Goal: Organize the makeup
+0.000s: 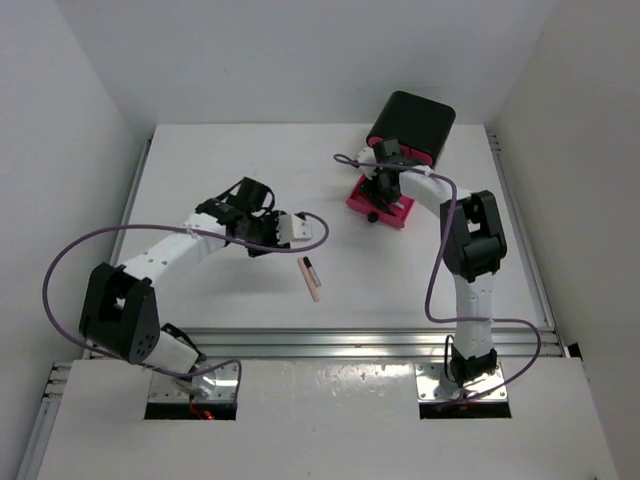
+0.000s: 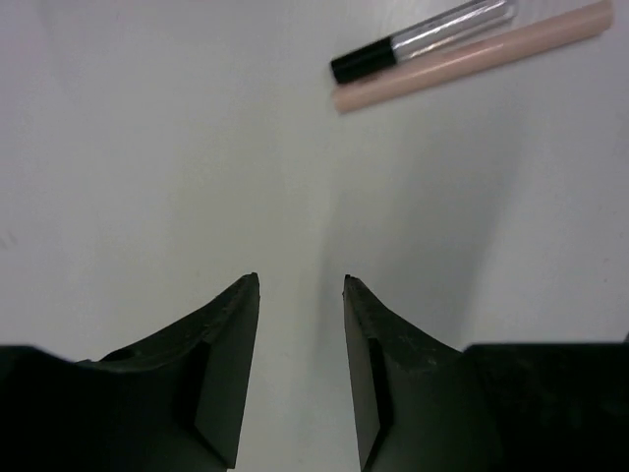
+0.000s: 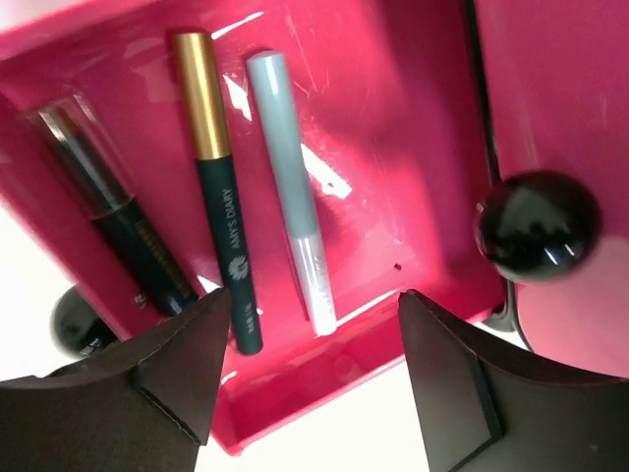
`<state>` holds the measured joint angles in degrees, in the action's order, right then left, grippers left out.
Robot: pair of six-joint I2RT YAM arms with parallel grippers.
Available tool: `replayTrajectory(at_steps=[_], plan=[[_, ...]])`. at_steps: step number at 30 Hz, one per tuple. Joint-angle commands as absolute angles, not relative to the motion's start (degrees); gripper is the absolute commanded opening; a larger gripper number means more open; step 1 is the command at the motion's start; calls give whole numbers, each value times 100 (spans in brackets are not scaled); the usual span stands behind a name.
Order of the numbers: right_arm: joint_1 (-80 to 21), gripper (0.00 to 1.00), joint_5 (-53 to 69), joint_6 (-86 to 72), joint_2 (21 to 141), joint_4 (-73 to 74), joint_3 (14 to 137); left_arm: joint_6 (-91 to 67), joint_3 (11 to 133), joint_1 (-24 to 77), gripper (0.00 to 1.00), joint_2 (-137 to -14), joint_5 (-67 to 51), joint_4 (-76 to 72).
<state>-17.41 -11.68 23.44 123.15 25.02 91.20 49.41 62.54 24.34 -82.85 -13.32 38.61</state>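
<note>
A peach pencil (image 1: 313,283) and a short clear tube with a black cap (image 1: 308,266) lie side by side on the table; in the left wrist view the pencil (image 2: 472,57) and tube (image 2: 423,39) sit at the upper right. My left gripper (image 1: 318,230) (image 2: 300,285) is open and empty, just above them. My right gripper (image 1: 381,198) (image 3: 314,305) is open over a pulled-out pink drawer (image 3: 413,147). In the drawer lie a pale-blue pencil (image 3: 290,192), a dark green pencil with gold cap (image 3: 221,197) and a black tube (image 3: 118,221).
The black box (image 1: 412,125) with pink drawers stands at the back right, one drawer (image 1: 381,207) pulled out toward the front. A round black knob (image 3: 536,226) is on the drawer front beside it. White walls enclose the table on three sides.
</note>
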Motion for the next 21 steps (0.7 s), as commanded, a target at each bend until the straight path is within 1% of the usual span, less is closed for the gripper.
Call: replayTrajectory(at_steps=[1, 5, 6, 7, 8, 9, 10, 12, 15, 17, 19, 21], plan=[[-1767, 70, -897, 2031, 11472, 2444, 9115, 6379, 6591, 2847, 45, -8709, -1985, 3937], [-1740, 70, -835, 1461, 10751, 2356, 8702, 7933, 6575, 3103, 45, -8938, -2469, 4130], [-1732, 70, -757, 1285, 10610, 2338, 8597, 8737, 6513, 3163, 45, -8938, -2592, 4209], [-1697, 71, -625, 1205, 10365, 2312, 8169, 9084, 6382, 3164, 45, -8938, -2845, 4210], [-1679, 71, -528, 1047, 10101, 2190, 8000, 9384, 6381, 3164, 45, -8999, -2952, 4314], [-1644, 71, -466, 924, 9959, 2145, 7676, 10022, 6320, 3164, 46, -9096, -3101, 4385], [-1626, 71, -422, 836, 9593, 2014, 7342, 10298, 6319, 3164, 49, -9271, -3103, 4603], [-1600, 72, -404, 739, 9405, 1925, 6901, 10886, 6424, 3164, 54, -9465, -3103, 4842], [-1608, 72, -439, 633, 8983, 1846, 6329, 11344, 6714, 3217, 57, -9851, -3103, 5412], [-1565, 72, -440, 589, 8763, 1758, 5960, 11583, 6978, 3217, 57, -10054, -3042, 5870], [-1530, 73, -509, 536, 8640, 1749, 5706, 11585, 7223, 3330, 53, -10352, -2971, 5950], [-1503, 73, -519, 492, 8587, 1740, 5634, 11374, 7391, 3409, 51, -10511, -2971, 6003]])
